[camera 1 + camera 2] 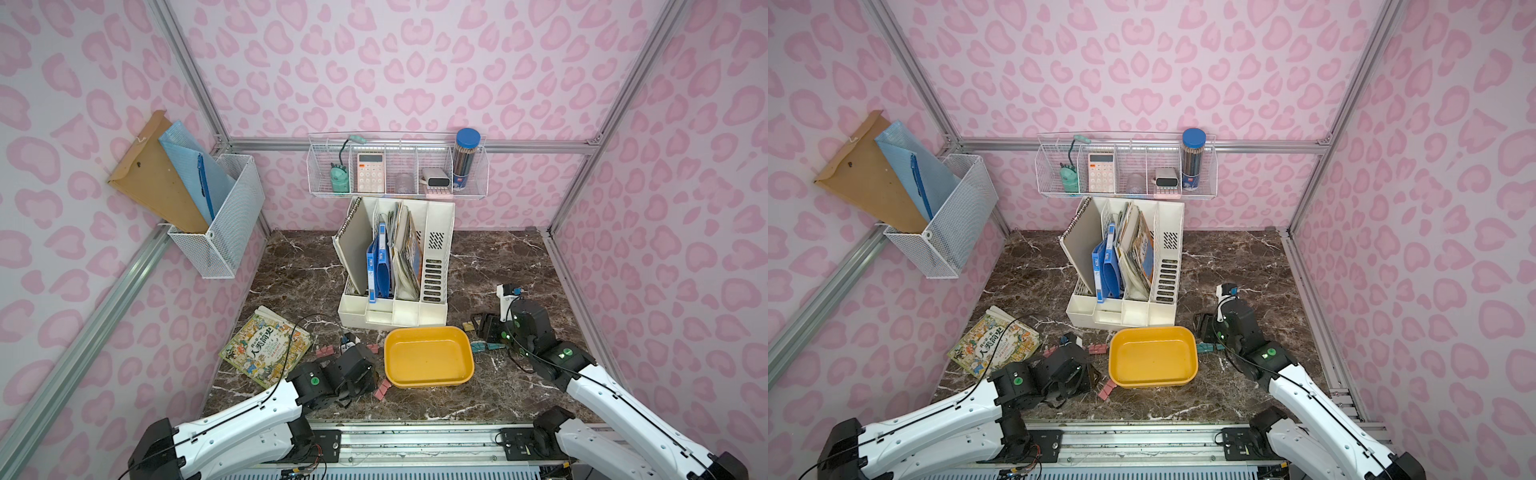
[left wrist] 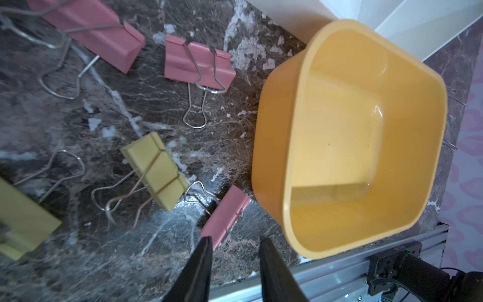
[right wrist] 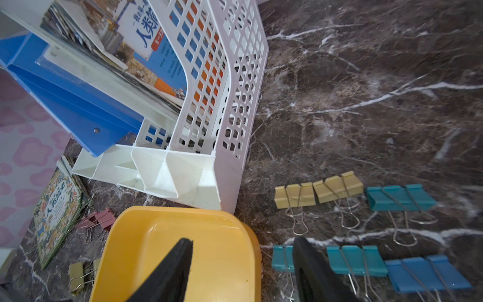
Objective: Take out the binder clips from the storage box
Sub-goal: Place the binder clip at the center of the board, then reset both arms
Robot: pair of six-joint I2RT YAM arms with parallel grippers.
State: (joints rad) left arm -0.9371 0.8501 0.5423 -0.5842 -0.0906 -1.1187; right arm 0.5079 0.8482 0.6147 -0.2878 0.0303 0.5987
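Yellow storage box [image 1: 428, 357] empty, L gripper [image 2: 235, 241] & R gripper [image 3: 243, 241] both unclenched, holding nothing: raise L straight up, clear of pink clip [image 1: 382, 390] at box's 8 o'clock.

A yellow binder clip [image 2: 26, 222] (edge-cropped, blurred)

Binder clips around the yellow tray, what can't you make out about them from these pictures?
- Both top views: pink clips left of the tray are partly hidden by the left arm; teal clips are tiny and partly behind the right arm.
- Left wrist view: one yellow clip is blurred and cut off by the edge.
- Right wrist view: one teal clip is partly behind the right tool.
- No exact count.
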